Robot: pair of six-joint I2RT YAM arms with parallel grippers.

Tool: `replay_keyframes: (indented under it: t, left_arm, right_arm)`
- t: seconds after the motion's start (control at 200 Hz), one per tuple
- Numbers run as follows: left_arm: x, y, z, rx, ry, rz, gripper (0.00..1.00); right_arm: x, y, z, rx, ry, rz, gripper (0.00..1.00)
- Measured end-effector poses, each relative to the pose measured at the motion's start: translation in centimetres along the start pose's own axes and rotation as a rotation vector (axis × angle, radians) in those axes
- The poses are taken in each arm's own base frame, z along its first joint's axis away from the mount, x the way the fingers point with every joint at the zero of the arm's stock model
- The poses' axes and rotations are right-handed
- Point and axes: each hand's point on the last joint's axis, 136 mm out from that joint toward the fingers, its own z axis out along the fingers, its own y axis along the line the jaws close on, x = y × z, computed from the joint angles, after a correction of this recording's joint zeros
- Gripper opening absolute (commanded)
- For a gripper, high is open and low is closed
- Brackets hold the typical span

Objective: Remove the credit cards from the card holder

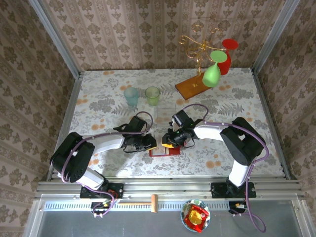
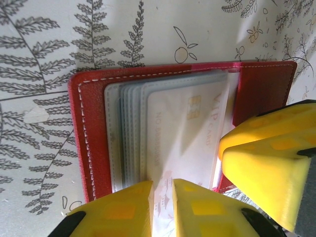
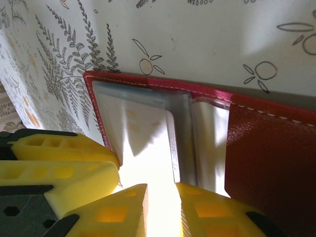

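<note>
Lying open, red card holder [image 2: 81, 143], white card [image 2: 182, 133] sleeved

We see the holder [image 1: 164, 152] lying open and flat on the tabletop [image 1: 103, 106], close to the middle of its near edge. It is a red bifold with pale stitching running round its border. Inside sits a stack of greyish clear sleeves [image 2: 124, 138], their edges fanned slightly so that several show side by side. The topmost sleeve carries a white card [image 2: 185, 133] with a small gold chip and faint pinkish lettering. We cannot tell whether the sleeves beneath it hold further cards.
</note>
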Motion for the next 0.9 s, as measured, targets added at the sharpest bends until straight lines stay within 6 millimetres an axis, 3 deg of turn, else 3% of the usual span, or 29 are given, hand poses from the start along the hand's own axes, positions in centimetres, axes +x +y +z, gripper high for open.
replay_keyframes:
  t: [0.4,0.9]
  left_arm:
    - [0.0,-0.1,0.0,0.003,-0.002,0.002,0.23]
    - [-0.6,0.1,-1.0,-0.007,-0.043,-0.001,0.29]
  right_arm:
    - [0.0,-1.4,-0.3,0.082,-0.007,0.005,0.26]
    - [-0.5,0.9,-1.4,0.014,-0.043,-0.036,0.25]
